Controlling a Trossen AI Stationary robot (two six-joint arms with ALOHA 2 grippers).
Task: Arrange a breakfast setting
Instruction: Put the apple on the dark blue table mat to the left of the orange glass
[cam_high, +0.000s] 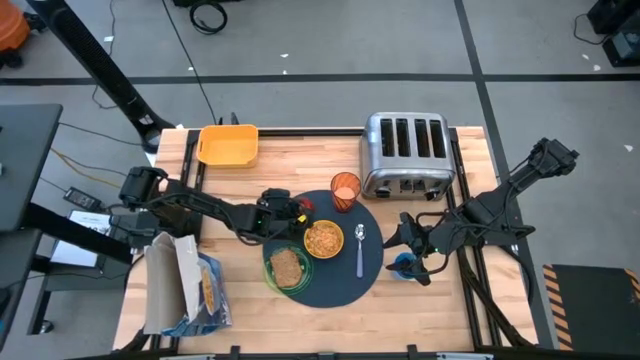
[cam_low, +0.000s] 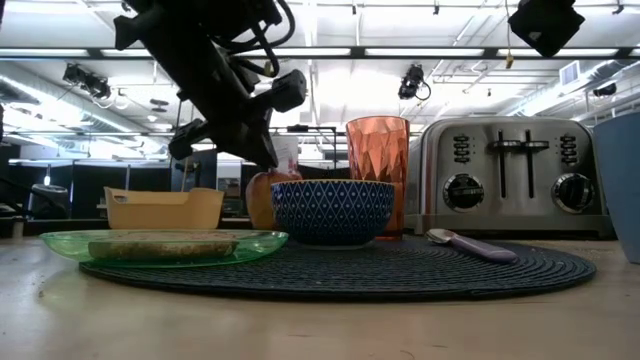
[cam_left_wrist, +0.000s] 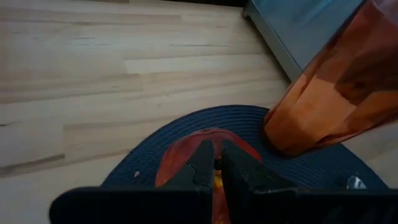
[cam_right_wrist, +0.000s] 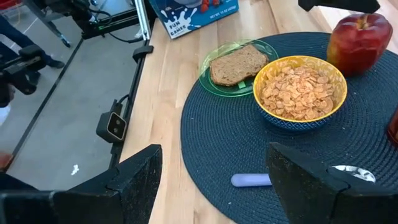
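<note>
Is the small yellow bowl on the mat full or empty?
Full: the bowl on the mat holds cereal flakes heaped nearly to its rim, clear in the right wrist view.

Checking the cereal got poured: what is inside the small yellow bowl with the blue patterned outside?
The small yellow bowl holds golden cereal flakes, filling it nearly to the rim. Whether milk lies beneath cannot be seen, since the flakes cover the bottom.
</note>
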